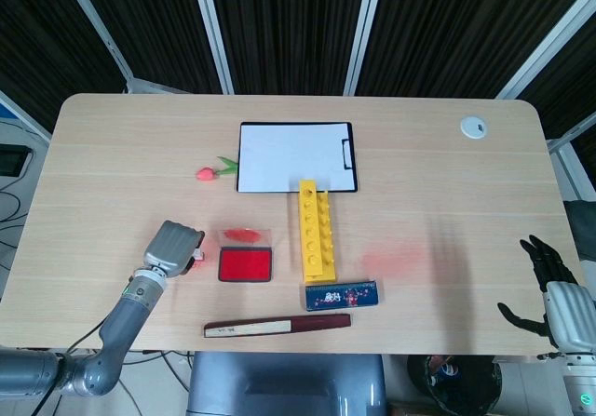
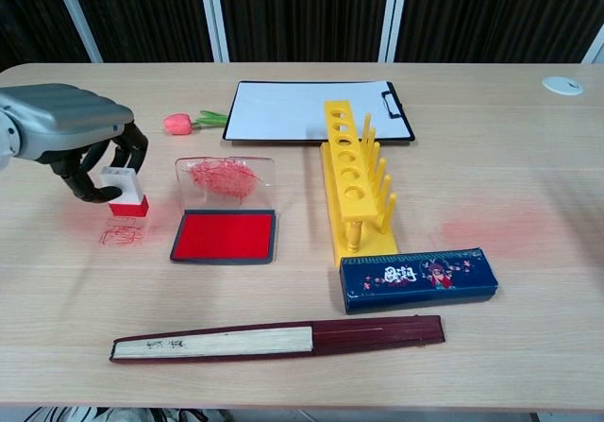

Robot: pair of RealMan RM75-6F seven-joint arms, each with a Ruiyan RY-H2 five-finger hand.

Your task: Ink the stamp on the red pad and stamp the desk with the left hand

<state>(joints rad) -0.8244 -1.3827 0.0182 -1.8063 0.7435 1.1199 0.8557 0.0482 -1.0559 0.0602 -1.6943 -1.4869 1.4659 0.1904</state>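
Observation:
My left hand [image 2: 77, 134] [image 1: 171, 246] hangs left of the red ink pad [image 2: 225, 236] [image 1: 245, 265] and holds a small white stamp [image 2: 125, 192] with a red base. The stamp floats a little above the desk, just over a red stamp mark [image 2: 121, 235]. The pad lies open, its clear lid [image 2: 224, 177] smeared with red ink behind it. My right hand [image 1: 551, 290] stays off the table's right front corner, fingers apart and holding nothing.
A yellow tube rack [image 2: 357, 188] stands right of the pad, with a blue box [image 2: 418, 278] in front of it. A closed folding fan [image 2: 278, 337] lies near the front edge. A clipboard [image 2: 316, 111] and a tulip [image 2: 185, 122] lie farther back.

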